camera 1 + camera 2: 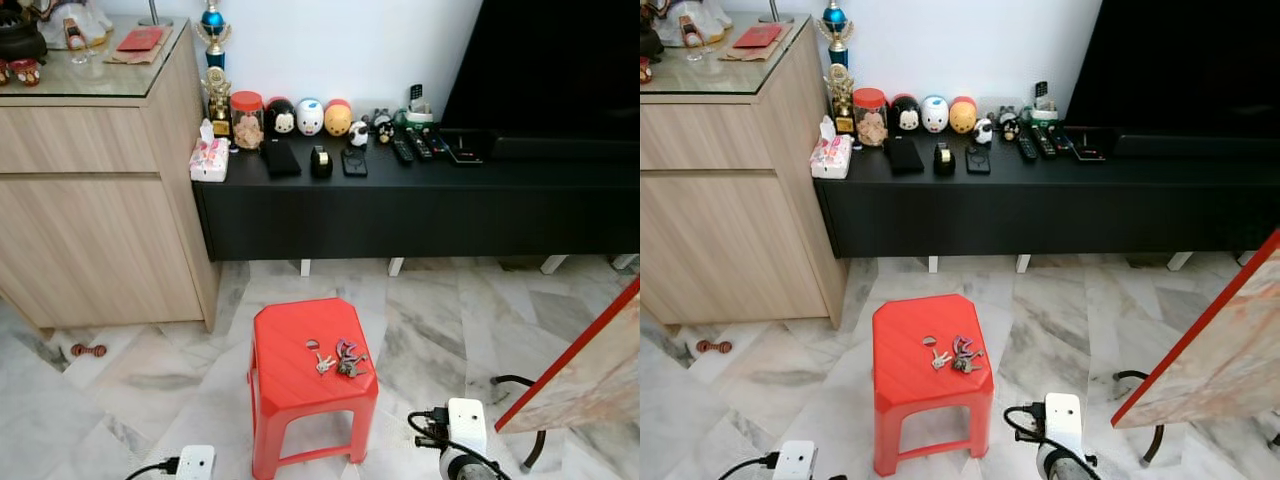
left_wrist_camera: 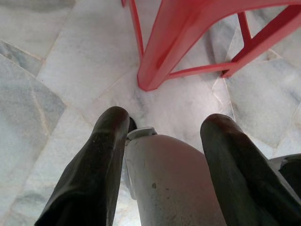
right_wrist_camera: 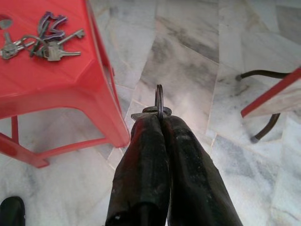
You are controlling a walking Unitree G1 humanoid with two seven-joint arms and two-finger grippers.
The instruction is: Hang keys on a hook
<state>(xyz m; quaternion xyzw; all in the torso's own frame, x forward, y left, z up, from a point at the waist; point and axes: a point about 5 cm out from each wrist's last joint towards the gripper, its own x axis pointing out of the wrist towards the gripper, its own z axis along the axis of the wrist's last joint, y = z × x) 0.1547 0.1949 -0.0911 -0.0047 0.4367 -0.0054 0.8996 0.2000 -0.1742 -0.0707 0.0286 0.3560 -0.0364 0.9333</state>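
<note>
Pinching a thin dark metal ring (image 3: 159, 100) edge-on between its two black fingers, the right gripper (image 3: 160, 117) hangs low beside the red stool (image 3: 51, 89), fingers pressed flat together with the ring and a small flat tab standing up from the tips. The finger surfaces look scuffed and dull, rubbery.

Right wrist view adds detail the head views lack: the bunch of keys (image 3: 42, 40) on the stool top resolves into several silver keys, a wire loop and a purple jagged-outline fob, all lying flat near the stool's edge. In the left eye view the same keys (image 1: 338, 357) read only as a small cluster toward the near right of the seat.

Left gripper (image 2: 164, 127) is spread wide, fingers well apart, gripping nothing; a pale grey rounded part of the robot sits between them. Beyond it, one stool leg (image 2: 164, 56) and thin red cross-braces, moulded glossy plastic, standing on the floor.

Floor (image 1: 140, 370) is polished marble, grey-veined, in large slabs.

Head views alone show the surroundings: a long low black console (image 1: 420, 205) against a white wall, carrying round character figures, a red-lidded jar (image 1: 246, 118), remotes and a tissue pack; a light wood cabinet (image 1: 90, 230) with a glass top to the left; a red-edged, marble-patterned panel (image 1: 585, 380) leaning at right.
</note>
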